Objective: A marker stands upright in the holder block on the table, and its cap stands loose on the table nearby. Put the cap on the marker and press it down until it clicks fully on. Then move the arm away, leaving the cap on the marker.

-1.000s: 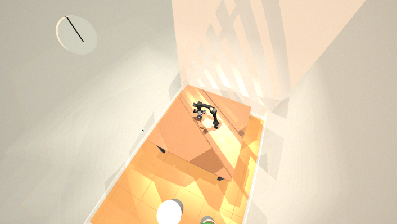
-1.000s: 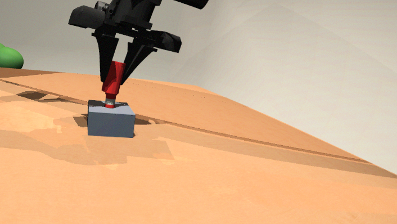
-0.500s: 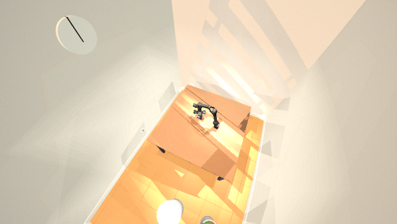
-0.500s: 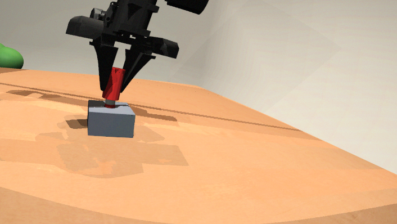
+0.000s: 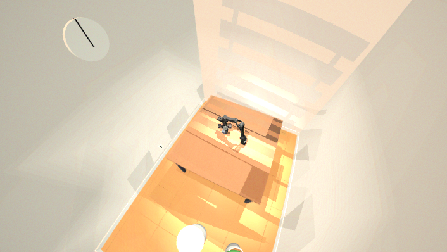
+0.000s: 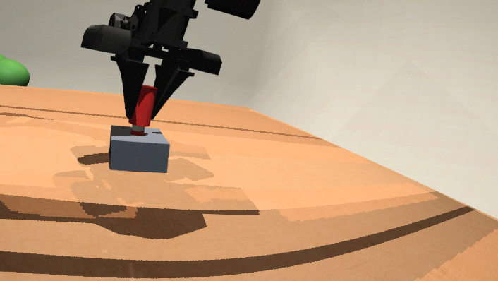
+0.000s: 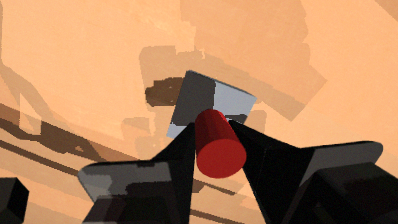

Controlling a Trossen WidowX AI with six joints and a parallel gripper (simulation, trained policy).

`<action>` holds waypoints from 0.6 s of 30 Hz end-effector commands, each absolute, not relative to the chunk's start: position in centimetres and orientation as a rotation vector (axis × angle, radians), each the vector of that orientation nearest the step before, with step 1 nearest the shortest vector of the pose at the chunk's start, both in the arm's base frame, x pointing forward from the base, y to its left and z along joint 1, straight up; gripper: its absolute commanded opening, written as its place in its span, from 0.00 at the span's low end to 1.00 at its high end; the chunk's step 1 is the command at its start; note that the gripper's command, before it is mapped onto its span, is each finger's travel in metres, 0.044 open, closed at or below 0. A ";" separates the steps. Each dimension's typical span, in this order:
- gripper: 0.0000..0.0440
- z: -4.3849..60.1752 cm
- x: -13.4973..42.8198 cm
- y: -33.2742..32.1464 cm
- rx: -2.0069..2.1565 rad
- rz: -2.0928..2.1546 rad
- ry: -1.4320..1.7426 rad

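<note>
End effector (image 5: pixel 243 141) (image 6: pixel 142 114) (image 7: pixel 211 125): clamped on red cap (image 6: pixel 144 106) (image 7: pixel 220 145) | cap: seated over marker (image 6: pixel 137 130), above grey holder block (image 6: pixel 139 155) (image 7: pixel 195 97) on surface (image 5: pixel 215 158) (image 6: pixel 300 169) (image 7: pixel 90 55) | marker: mostly hidden by cap and block; full click cannot be told | writing: none legible

No readable text, label, brand, number or sign shows in any view. The round wall clock (image 5: pixel 101 41) carries a single dark line, with no legible numerals on its pale face.
</note>
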State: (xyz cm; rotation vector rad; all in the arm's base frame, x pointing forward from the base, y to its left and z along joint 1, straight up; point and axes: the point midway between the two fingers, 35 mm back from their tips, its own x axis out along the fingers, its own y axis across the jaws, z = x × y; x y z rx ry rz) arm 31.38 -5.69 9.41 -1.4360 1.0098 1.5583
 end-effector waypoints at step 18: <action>0.26 7.6 30.3 -6.4 -1.481 1.635 1.010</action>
